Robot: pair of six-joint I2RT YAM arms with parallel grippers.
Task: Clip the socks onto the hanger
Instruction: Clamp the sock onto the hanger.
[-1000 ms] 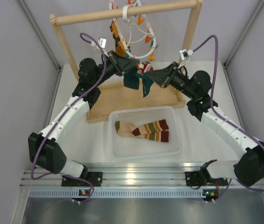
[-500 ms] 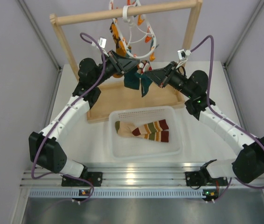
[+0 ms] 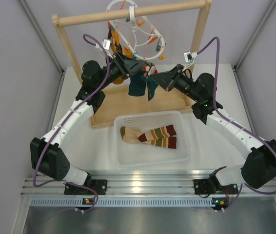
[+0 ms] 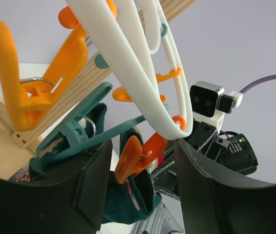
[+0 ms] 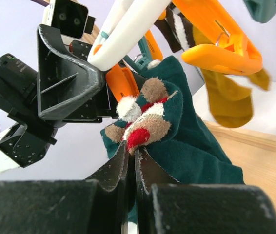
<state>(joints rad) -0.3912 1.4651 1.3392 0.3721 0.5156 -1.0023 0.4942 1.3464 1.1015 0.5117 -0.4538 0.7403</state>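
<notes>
The white hanger (image 3: 139, 30) hangs by its hook from the wooden rail. A dark teal sock (image 3: 139, 86) dangles under it, above the wooden tray. My left gripper (image 4: 143, 146) is open, its fingers on either side of an orange clip (image 4: 134, 157) without touching it. That clip's tip meets the teal sock's (image 4: 128, 200) top edge. My right gripper (image 5: 132, 148) is shut on the teal sock (image 5: 196, 146) just below its face motif. The striped socks (image 3: 150, 136) lie in the white basket (image 3: 177, 156).
The wooden rail frame (image 3: 79, 18) stands on a wooden tray (image 3: 109, 105) behind the basket. A mustard sock (image 5: 226, 105) hangs from another orange clip (image 5: 221, 41). Both grippers (image 3: 139, 66) (image 3: 152, 77) crowd close together under the hanger ring.
My left gripper has opened and let go of the orange clip. The hanger ring has swung up and back, showing more of its oval. The right gripper has shifted slightly left with the sock.
</notes>
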